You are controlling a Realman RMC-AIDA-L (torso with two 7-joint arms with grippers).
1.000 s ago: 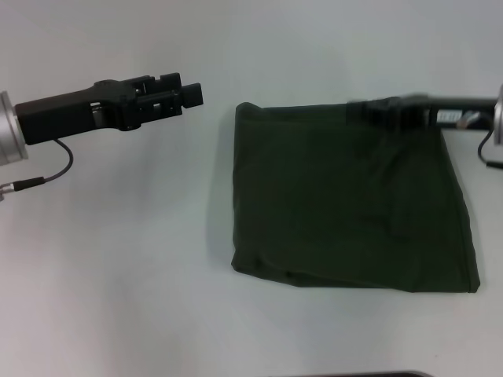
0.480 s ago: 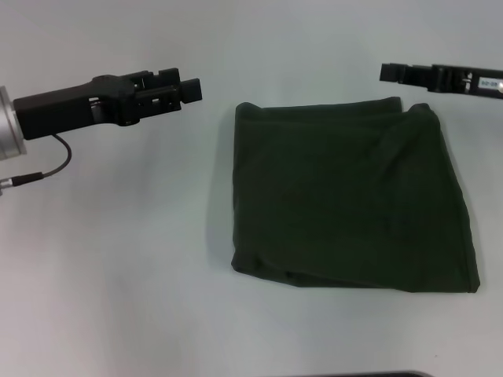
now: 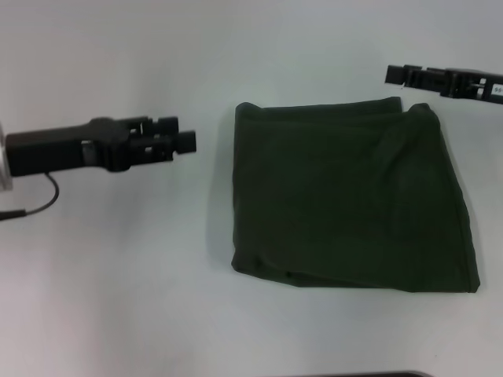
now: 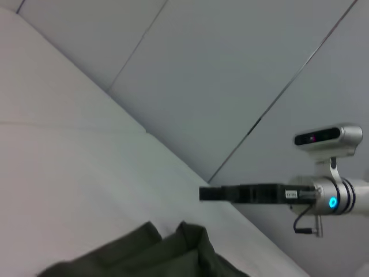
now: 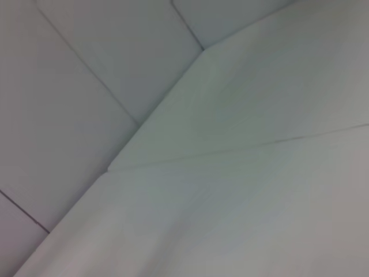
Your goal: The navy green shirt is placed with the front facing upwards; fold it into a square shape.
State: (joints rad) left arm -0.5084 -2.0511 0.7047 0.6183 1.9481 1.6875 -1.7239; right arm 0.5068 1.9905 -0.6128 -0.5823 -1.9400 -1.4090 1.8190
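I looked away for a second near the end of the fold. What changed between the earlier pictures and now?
The right gripper, which lay over the far right edge of the navy green shirt, lifted off and pulled back beyond that corner. The left gripper swung nearer the robot, staying off the cloth to its left. The shirt kept its folded, roughly square shape on the white table.
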